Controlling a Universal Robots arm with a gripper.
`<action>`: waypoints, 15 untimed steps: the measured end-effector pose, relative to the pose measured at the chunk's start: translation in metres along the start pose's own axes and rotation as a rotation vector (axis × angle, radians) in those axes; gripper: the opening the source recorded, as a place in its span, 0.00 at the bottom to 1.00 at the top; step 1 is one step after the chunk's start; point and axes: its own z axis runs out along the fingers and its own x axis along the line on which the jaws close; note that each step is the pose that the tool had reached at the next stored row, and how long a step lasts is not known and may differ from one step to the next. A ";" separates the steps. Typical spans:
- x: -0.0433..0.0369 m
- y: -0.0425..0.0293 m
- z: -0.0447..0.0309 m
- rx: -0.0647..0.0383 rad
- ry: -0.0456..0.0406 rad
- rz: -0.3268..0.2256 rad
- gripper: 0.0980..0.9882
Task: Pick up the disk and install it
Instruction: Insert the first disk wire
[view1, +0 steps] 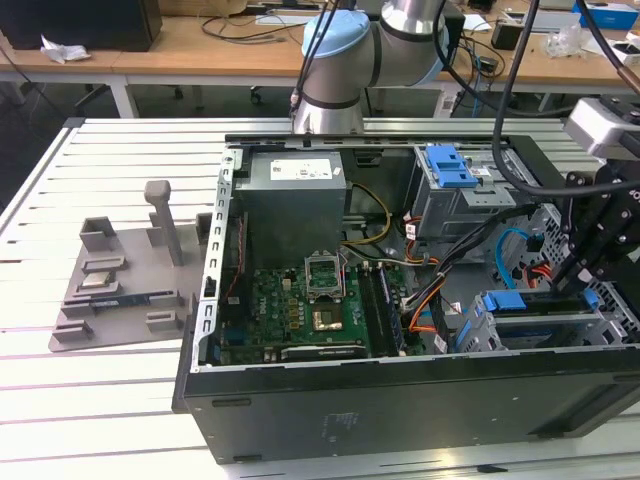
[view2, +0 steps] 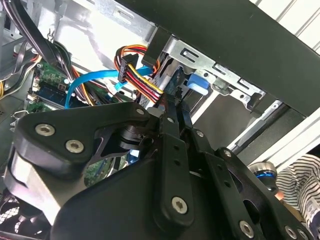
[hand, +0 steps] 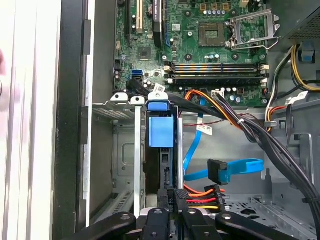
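"What took up most of the exterior view?"

"A slatted metal table (view1: 120, 400). On it lay an open computer case (view1: 400, 400), side panel off. The arm (view1: 340, 60) rose from beyond the case, at twelve o'clock from its middle."

"And inside the case?"

"A grey power-supply box (view1: 290, 200) sat at eleven o'clock, with a white label (view1: 295, 172) on top whose print was too small to read. The green motherboard (view1: 300, 310) lay below it, at about seven o'clock. Outside the case, at nine o'clock, a grey fixture (view1: 120, 290) with upright posts rested on the table."

"Where was the disk?"

"The disk (view1: 535, 315) was in the drive cage (view1: 600, 330) at four o'clock, near the case's front wall, a blue rail showing along its upper edge. No label writing on it could be read."

"And the gripper?"

"The gripper (view1: 565, 280) hung just above that cage, at three o'clock. In the second wrist view its black linkage pointed down at the cage's edge. How wide it stood, and whether it had hold of the disk, could not be told."

"Any cables nearby?"

"A blue data cable (hand: 240, 167) and a bundle of red, orange and yellow power wires (hand: 200, 197) lay just beside the cage."
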 end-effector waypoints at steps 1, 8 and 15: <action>0.0000 0.0000 0.0007 0.000 0.0000 0.000 0.07; -0.0001 -0.0011 0.0011 0.000 -0.0004 0.000 0.07; 0.0005 -0.0017 0.0058 0.000 0.0001 0.000 0.07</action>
